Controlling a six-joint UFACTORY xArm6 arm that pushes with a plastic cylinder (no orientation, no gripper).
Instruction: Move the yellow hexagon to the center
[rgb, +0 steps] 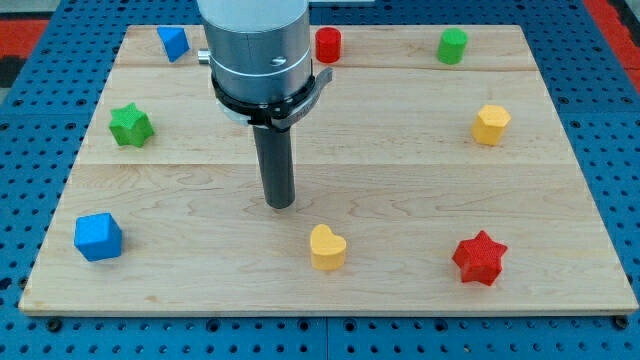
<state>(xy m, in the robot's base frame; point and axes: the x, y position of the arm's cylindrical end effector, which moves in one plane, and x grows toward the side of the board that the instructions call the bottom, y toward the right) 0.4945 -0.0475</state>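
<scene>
The yellow hexagon (491, 124) sits near the right edge of the wooden board (400, 170), in the upper half. My tip (280, 204) rests near the board's middle, far to the left of the hexagon and a little lower. It touches no block. A yellow heart (326, 247) lies just below and to the right of my tip.
A red star (480, 258) is at the bottom right. A blue cube (98, 237) is at the bottom left. A green star (131, 125) is at the left. A blue block (173, 42), a red cylinder (328, 44) and a green cylinder (452, 46) line the top edge.
</scene>
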